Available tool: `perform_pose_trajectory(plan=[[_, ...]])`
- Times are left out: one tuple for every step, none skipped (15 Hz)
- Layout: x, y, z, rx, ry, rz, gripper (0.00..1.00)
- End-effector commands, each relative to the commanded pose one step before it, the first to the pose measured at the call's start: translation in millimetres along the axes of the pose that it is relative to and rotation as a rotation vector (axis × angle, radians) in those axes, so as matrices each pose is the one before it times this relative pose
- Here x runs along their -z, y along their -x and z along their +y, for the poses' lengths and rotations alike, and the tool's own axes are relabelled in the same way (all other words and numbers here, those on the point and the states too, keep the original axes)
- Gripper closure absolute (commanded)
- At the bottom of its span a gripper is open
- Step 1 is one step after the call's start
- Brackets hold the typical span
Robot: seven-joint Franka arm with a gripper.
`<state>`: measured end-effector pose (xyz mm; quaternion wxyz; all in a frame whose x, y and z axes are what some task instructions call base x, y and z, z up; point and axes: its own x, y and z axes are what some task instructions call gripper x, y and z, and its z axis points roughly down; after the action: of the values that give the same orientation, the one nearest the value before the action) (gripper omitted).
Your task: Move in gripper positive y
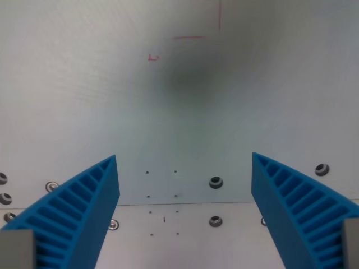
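In the wrist view my gripper (185,162) is open, with its two blue ribbed fingers (78,213) rising from the bottom corners and nothing between them. Below lies a pale white table surface (112,101). A soft dark shadow (190,78) falls on it near the top centre. No object sits within reach of the fingers.
Thin red marker lines (190,37) and a small red mark (153,57) show near the top. Several metal bolt holes (216,182) dot the lower part of the table, and a seam (185,204) between two plates runs across near the bottom.
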<state>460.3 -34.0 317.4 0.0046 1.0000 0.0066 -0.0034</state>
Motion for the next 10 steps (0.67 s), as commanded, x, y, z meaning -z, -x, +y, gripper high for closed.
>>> perform_pose_trajectory(plan=[[3.0, -1.74, 14.65, 0.0115, -0.0034, 0.0059, 0.0], [0.0, 0.0, 5.0, 0.0, 0.0, 0.0, 0.0], [0.0, 0.0, 5.0, 0.0, 0.0, 0.0, 0.0], [0.0, 0.0, 5.0, 0.0, 0.0, 0.0, 0.0], [0.0, 0.0, 5.0, 0.0, 0.0, 0.0, 0.0], [0.0, 0.0, 5.0, 0.0, 0.0, 0.0, 0.0], [0.0, 0.0, 5.0, 0.0, 0.0, 0.0, 0.0], [0.0, 0.0, 5.0, 0.0, 0.0, 0.0, 0.0], [0.0, 0.0, 5.0, 0.0, 0.0, 0.0, 0.0], [0.0, 0.0, 5.0, 0.0, 0.0, 0.0, 0.0]])
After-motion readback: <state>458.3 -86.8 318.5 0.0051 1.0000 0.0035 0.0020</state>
